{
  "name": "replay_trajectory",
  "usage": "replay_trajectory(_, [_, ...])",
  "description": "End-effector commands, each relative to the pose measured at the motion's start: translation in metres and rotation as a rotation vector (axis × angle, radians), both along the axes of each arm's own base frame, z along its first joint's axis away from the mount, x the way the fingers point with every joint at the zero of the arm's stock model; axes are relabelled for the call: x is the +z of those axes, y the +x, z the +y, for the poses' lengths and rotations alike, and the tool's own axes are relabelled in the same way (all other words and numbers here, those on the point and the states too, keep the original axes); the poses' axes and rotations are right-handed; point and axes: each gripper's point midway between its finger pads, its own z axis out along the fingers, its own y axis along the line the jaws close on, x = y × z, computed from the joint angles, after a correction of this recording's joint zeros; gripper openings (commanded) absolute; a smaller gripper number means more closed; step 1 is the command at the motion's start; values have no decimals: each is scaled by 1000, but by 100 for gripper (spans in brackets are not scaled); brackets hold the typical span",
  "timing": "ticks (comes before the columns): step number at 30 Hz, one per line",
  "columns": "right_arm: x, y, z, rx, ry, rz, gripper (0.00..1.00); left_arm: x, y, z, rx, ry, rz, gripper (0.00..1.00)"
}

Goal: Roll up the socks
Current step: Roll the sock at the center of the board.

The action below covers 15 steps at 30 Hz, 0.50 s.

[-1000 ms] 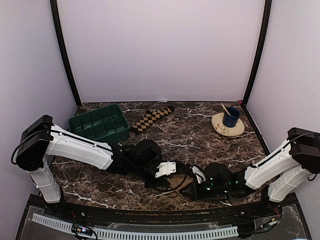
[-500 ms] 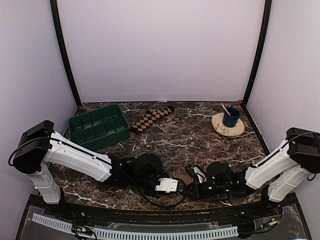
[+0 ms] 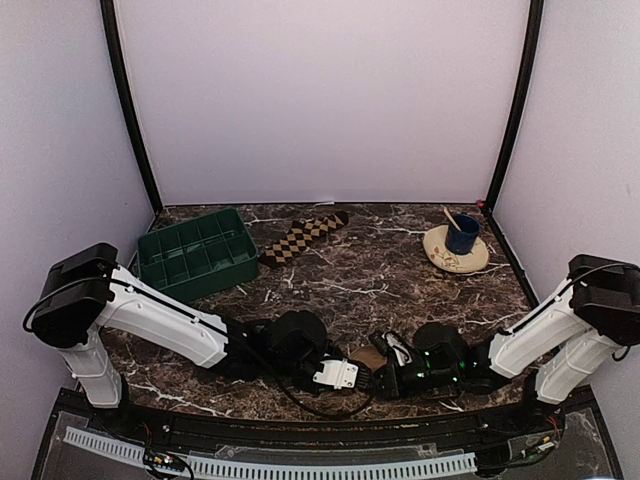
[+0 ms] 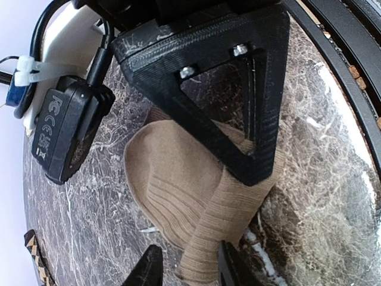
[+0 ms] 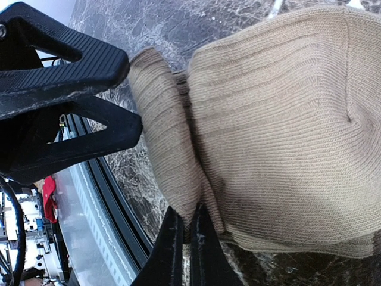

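Two socks lie on the dark marbled desk (image 3: 400, 285), well apart. From above, the brown-and-black diamond-checkered fabric sock (image 3: 300, 238) is flat near the far edge, just beside the green compartmented plastic tray (image 3: 195, 252) toward the far left corner. A cream plate (image 3: 478, 262) with a blue cup (image 3: 462, 236) on it sits toward the far right corner. The plain tan-brown ribbed sock (image 3: 368, 354) is at the middle of the near edge, mostly hidden where the left gripper (image 3: 358, 375) and right gripper (image 3: 378, 372) meet over it.

In the left wrist view this sock (image 4: 172, 179) is partly folded. A ribbed band of it runs between the left gripper's fingers (image 4: 229, 265), which are part open around that band, and the right gripper's black triangular finger lies across the fabric beyond.

In the right wrist view the right gripper's fingers (image 5: 169, 247) are pressed together and seem to nip a thin edge at the fold. The left gripper is part open around the thicker ribbed fold at the left.

The knit looks soft, light and limp, so it will probably sag and spring open if let go. The ribbed cuff is the place to grip, pinching through every layer — a single layer would likely slip free.
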Motion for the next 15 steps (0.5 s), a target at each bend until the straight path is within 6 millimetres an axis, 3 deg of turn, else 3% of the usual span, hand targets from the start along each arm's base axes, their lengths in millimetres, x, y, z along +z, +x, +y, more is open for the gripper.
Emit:
replay_trajectory(1, [-24, -8, -18, 0, -82, 65, 0, -1, -8, 3, -29, 4, -1, 34])
replay_trajectory(8, [-24, -7, -19, 1, -80, 71, 0, -2, -20, 10, -40, 15, 17, 34])
replay_trajectory(15, [-23, -10, -17, 17, -72, 81, 0, -8, -12, 5, -19, 14, -22, 34])
